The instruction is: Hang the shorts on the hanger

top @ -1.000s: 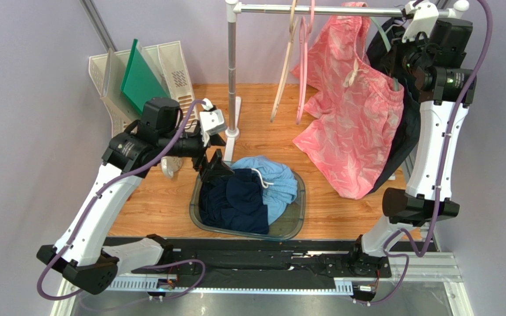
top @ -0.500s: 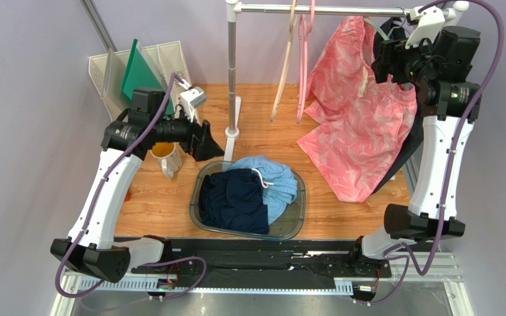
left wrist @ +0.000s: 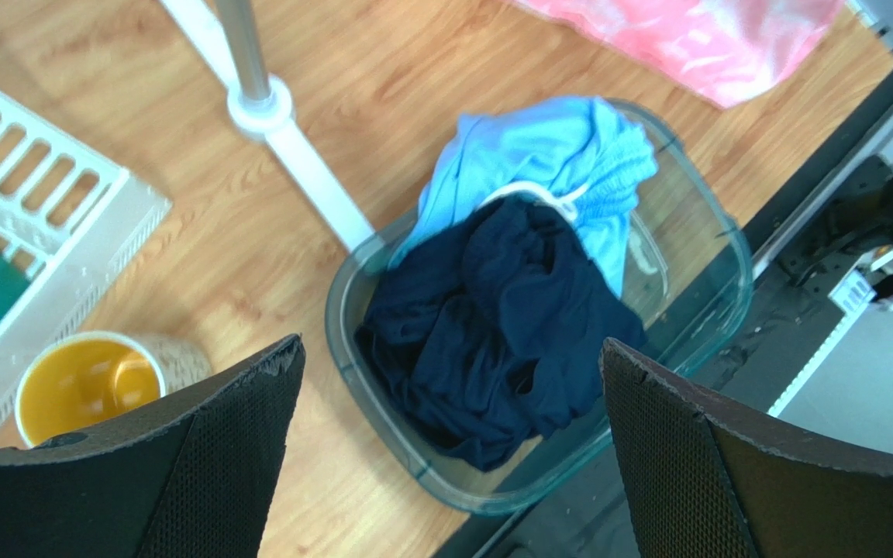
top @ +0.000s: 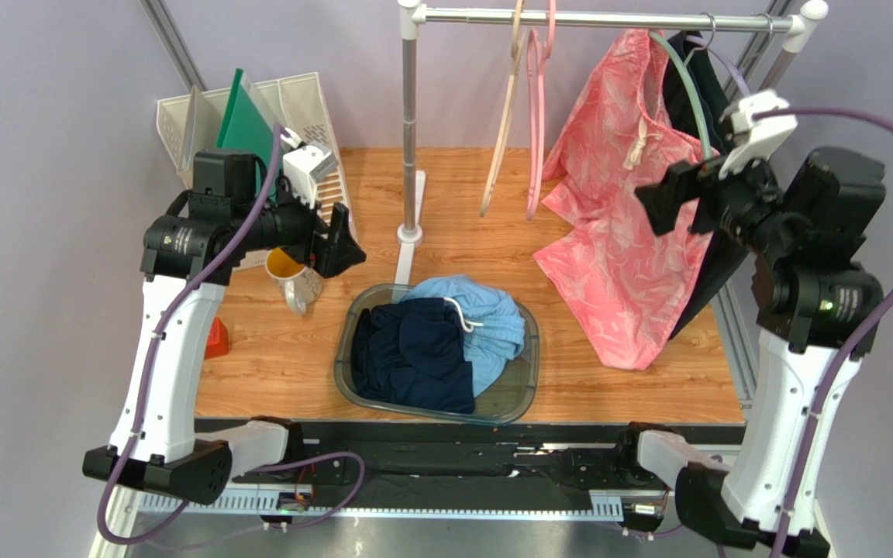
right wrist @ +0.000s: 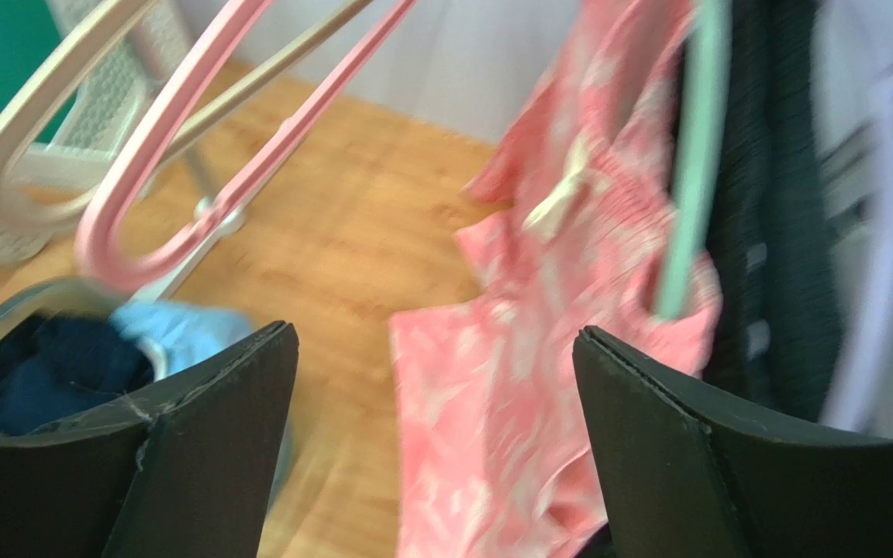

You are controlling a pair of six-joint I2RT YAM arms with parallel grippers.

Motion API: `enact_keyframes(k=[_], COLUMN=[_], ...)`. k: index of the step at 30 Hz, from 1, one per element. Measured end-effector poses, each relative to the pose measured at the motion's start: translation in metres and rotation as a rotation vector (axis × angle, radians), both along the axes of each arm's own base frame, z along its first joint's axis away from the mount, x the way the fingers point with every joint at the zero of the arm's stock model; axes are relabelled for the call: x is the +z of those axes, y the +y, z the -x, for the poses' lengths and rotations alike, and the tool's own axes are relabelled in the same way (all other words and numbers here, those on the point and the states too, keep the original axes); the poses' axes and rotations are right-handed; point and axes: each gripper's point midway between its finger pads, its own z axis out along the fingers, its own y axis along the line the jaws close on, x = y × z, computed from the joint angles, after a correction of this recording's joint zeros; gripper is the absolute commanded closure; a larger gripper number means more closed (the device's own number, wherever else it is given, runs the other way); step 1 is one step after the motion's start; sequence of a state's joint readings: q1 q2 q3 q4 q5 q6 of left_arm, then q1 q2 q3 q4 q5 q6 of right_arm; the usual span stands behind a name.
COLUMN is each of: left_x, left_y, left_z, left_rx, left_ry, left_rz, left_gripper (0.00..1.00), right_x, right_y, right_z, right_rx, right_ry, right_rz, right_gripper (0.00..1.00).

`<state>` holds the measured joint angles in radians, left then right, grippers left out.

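The salmon-pink shorts (top: 620,233) hang over the sage-green hanger (top: 686,87), which hooks on the rail (top: 603,18); their lower end reaches the table. My right gripper (top: 663,195) is open just in front of them, touching nothing. In the right wrist view the shorts (right wrist: 533,349) and the hanger's arm (right wrist: 696,151) lie beyond the open right gripper (right wrist: 434,335), slightly blurred. My left gripper (top: 341,244) is open and empty, left of the rail's post. In its wrist view the left gripper (left wrist: 449,347) looks down on the basin, and a corner of the shorts (left wrist: 696,35) shows at the top.
A clear basin (top: 527,384) holds a light blue garment (top: 486,314) and navy garments (top: 416,355). Pink (top: 533,128) and beige (top: 504,116) hangers hang on the rail. A dark garment (top: 713,256) hangs behind the shorts. A mug (top: 288,270) and a white rack (top: 300,116) stand at the left.
My right gripper has opened, let go at the rail and drawn back toward the near side. The shorts stay hanging. My left arm has pulled back left, away from the basin.
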<state>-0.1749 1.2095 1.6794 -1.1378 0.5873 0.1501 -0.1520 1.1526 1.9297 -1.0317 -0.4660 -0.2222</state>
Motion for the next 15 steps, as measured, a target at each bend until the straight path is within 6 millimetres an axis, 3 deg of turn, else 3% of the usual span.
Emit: enact_keyframes(k=[8,12,15], left_x=[-0.068,-0.088,-0.093], left_y=[0.021,0.031,0.037], left_z=[0.019,0.037,0.047], left_rx=[0.067,0.089,0.109], left_ry=[0.13,0.139,0.118], left_rz=[-0.111,-0.144,-0.161], left_gripper=[0.0,0.01,0.01], right_x=[-0.122,-0.163,-0.179], right_y=[0.036,0.044,0.047], right_z=[0.052,0.071,0.083], right_rx=[0.172,0.202,0.211], right_ry=[0.305,0.41,0.439], right_rz=[-0.114,-0.151,-0.16], right_gripper=[0.11,0.11,0.11])
